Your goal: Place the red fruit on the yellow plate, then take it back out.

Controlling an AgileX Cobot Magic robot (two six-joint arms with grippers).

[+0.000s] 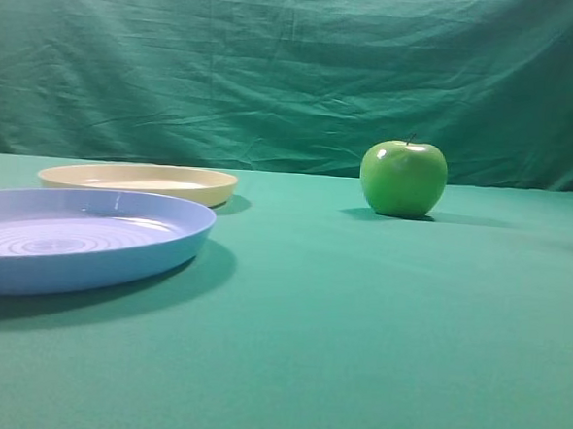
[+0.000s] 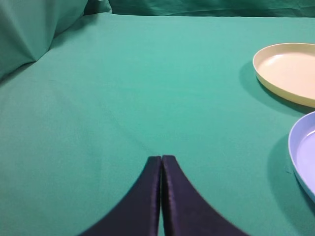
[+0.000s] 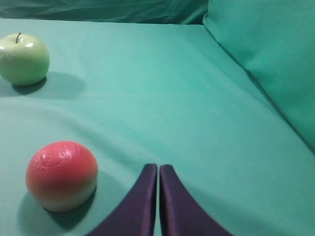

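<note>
The red fruit (image 3: 61,174), red on top and pale below, rests on the green cloth in the right wrist view, to the left of my right gripper (image 3: 158,168), which is shut and holds nothing. It is out of the exterior high view. The yellow plate (image 1: 138,180) lies bare at the back left; the left wrist view has the yellow plate (image 2: 288,72) at its upper right. My left gripper (image 2: 161,159) is shut and empty over bare cloth, well left of both plates. Neither gripper shows in the exterior high view.
A larger light-blue plate (image 1: 76,240) lies in front of the yellow one, and the light-blue plate (image 2: 305,152) reaches the left wrist view's right edge. A green apple (image 1: 403,178) stands at the back right; the green apple (image 3: 23,59) is beyond the red fruit. Green cloth backdrop behind.
</note>
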